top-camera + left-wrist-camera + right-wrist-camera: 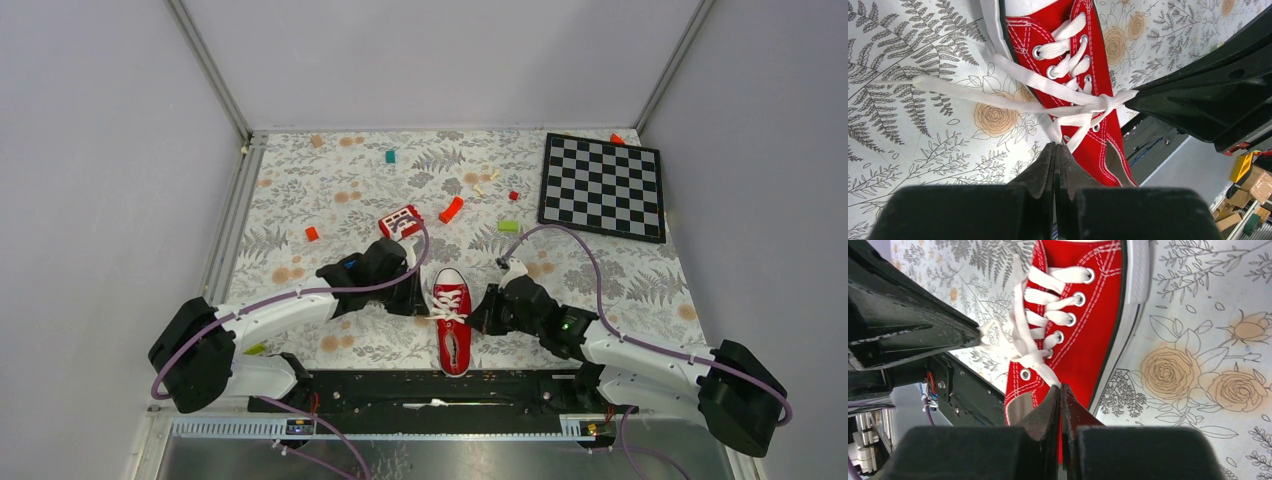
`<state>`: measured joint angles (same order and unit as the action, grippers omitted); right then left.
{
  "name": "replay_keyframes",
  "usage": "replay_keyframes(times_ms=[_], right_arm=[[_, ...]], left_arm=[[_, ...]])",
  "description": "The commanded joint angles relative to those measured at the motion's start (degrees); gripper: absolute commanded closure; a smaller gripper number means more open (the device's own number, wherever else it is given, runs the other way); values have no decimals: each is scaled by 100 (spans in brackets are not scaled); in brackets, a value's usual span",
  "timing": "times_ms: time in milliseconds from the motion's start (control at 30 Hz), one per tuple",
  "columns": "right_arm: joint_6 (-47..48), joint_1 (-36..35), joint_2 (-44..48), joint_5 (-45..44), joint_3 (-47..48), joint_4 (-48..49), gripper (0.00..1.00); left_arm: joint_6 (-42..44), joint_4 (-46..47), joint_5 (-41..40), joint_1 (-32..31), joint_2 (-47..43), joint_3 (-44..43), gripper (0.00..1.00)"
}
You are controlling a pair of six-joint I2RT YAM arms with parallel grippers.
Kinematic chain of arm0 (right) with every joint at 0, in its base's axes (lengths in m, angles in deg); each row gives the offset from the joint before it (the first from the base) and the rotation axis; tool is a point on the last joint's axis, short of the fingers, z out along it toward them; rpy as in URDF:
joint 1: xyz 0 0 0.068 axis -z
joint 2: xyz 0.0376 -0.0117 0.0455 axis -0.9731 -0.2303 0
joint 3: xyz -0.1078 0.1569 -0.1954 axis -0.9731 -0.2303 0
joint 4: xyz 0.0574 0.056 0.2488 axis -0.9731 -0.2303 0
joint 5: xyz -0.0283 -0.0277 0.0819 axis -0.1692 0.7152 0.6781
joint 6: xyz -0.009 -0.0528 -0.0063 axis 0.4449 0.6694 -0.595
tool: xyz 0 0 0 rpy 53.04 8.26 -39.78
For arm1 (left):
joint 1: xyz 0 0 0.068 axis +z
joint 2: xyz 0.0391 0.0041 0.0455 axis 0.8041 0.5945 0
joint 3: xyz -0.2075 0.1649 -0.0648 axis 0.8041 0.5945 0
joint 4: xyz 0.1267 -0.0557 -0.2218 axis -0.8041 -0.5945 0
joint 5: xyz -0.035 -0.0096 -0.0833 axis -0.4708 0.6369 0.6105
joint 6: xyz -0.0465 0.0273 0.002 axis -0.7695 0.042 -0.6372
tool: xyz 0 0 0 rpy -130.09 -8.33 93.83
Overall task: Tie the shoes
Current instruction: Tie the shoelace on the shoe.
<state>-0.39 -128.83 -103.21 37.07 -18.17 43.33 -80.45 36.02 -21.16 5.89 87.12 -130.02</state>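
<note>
The red sneaker point(452, 330) lies between my two arms near the table's front edge, toe cap pointing away. Its white laces point(1058, 90) cross in a simple knot over the tongue, and one long end point(948, 87) trails out across the floral cloth. My left gripper point(418, 298) is at the shoe's left side, shut on a lace strand that runs into its tips point(1055, 146). On the shoe's right side my right gripper point(480, 316) is shut on another lace strand point(1045, 372) at its tips point(1060, 387). Each wrist view shows the other gripper pinching lace.
A chessboard point(603, 186) lies at the back right. A red block with white squares point(400, 220), a red-orange piece point(451, 209), a green block point(508, 226) and other small blocks are scattered behind the shoe. The black mounting rail point(430, 390) runs just behind the heel.
</note>
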Motion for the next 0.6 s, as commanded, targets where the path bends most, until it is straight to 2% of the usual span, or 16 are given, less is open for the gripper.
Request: replay_keyframes(times_ms=[0,267,567], right_arm=[[-39,-8,-42,-281,-156,-58,100],[-213,120,149,-430,-415,-67,100],[-137,243,431,-444,-314,-189,100]], left_arm=[[-40,11,-277,-18,-40,127,100],[-84,-1,-398,-17,-93,418,100],[31,-261,-550,12,-211,225,100]])
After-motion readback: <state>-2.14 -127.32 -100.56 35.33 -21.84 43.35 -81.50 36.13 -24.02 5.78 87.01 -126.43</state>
